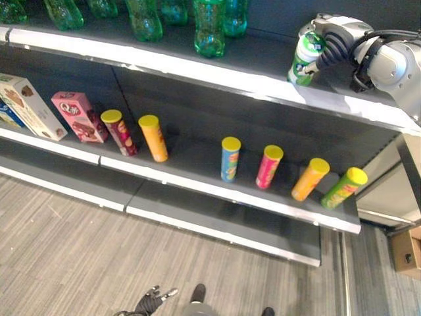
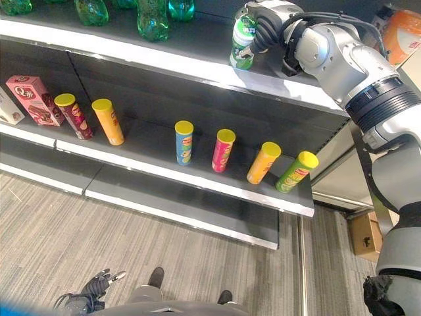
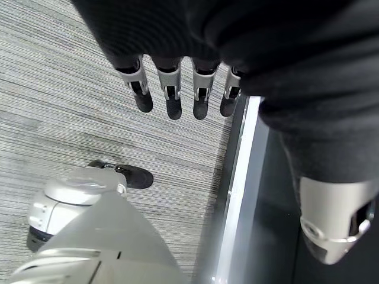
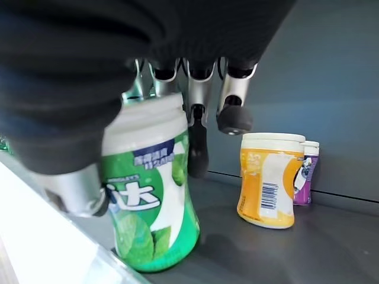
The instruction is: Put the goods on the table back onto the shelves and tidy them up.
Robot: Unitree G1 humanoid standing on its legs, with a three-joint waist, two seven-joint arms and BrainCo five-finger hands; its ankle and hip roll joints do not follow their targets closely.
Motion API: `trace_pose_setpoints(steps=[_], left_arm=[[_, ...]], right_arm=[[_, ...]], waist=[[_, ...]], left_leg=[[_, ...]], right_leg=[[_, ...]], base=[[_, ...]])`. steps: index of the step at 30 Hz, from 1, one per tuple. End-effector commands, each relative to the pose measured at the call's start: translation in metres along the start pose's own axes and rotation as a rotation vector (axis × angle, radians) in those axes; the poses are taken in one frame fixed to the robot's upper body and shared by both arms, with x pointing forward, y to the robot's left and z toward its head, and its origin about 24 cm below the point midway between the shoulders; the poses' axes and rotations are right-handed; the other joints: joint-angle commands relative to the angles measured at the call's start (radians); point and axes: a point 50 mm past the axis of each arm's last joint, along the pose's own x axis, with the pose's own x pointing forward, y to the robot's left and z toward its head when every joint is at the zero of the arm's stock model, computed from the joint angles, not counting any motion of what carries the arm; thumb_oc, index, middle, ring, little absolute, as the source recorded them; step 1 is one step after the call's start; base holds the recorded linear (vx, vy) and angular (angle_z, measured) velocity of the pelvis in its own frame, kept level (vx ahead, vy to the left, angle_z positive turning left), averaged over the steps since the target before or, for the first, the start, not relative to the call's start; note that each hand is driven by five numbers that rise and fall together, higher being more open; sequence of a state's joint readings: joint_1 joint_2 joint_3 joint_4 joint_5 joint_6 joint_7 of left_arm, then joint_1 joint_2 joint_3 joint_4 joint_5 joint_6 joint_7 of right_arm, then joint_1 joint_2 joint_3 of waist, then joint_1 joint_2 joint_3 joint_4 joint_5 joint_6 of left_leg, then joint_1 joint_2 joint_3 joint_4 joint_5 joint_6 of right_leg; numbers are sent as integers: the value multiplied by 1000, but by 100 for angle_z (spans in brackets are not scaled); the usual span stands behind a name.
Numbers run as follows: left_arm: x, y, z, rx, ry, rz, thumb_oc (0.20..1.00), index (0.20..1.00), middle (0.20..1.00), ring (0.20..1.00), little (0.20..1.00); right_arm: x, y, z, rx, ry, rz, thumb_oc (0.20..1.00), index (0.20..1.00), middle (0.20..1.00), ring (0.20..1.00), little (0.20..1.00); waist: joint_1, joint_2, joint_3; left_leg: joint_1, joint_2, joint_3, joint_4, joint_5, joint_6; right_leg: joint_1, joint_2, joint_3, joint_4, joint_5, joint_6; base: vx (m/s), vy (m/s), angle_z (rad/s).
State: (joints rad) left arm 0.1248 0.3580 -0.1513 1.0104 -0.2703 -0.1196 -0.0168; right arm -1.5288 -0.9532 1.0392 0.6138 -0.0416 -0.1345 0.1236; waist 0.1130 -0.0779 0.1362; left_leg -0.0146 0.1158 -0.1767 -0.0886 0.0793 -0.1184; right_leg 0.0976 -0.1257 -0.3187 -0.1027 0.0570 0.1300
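A green gum bottle with a white cap [image 4: 154, 195] stands upright near the front edge of the upper shelf [image 1: 197, 66]. My right hand [image 2: 263, 26] is curled round it, thumb on one side and fingers [image 4: 196, 142] behind it. The same bottle [image 1: 304, 59] shows at the right of that shelf. My left hand [image 1: 154, 299] hangs low over the carpet with straight fingers [image 3: 172, 89], holding nothing.
A yellow bottle [image 4: 266, 177] and a purple one [image 4: 308, 171] stand deeper on the upper shelf. Green soda bottles [image 1: 210, 26] line its left part. Several crisp tubes [image 1: 230, 158] and snack boxes [image 1: 79, 115] stand on the middle shelf. A cardboard box [image 1: 406, 253] sits on the floor at right.
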Motion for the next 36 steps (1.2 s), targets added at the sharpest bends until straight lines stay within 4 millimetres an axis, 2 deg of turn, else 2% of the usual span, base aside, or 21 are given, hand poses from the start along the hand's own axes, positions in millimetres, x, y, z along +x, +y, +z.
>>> trace_pose_setpoints(steps=[1, 13, 26, 36], left_arm=[[5, 29, 28, 79, -62, 52, 1000, 1000, 1000, 1000, 1000], [5, 31, 30, 88, -67, 61, 1000, 1000, 1000, 1000, 1000], [5, 32, 31, 89, -72, 64, 1000, 1000, 1000, 1000, 1000], [4, 32, 31, 78, -75, 69, 1000, 1000, 1000, 1000, 1000]], right_arm=[[-4, -27, -6, -81, 43, -33, 200, 200, 200, 200, 200], [-5, -30, 4, -98, -4, -28, 200, 200, 200, 200, 200], [-10, -33, 0, -102, 4, -31, 200, 200, 200, 200, 200], [-7, -26, 3, -96, -10, -12, 200, 200, 200, 200, 200]], waist=[[12, -57, 34], [-3, -60, 31], [-15, -62, 31], [-12, -62, 31]], left_leg=[[68, 42, 76, 54, -130, -45], [76, 46, 88, 52, -135, -44], [83, 51, 97, 52, -136, -45], [85, 52, 100, 50, -137, -45]], right_leg=[[48, -49, 7, 65, -127, 30], [46, -51, 19, 67, -128, 28], [43, -49, 27, 68, -128, 28], [43, -46, 29, 66, -127, 27]], base=[[0, 0, 0], [0, 0, 0], [-6, -2, -4], [-1, -1, -2]])
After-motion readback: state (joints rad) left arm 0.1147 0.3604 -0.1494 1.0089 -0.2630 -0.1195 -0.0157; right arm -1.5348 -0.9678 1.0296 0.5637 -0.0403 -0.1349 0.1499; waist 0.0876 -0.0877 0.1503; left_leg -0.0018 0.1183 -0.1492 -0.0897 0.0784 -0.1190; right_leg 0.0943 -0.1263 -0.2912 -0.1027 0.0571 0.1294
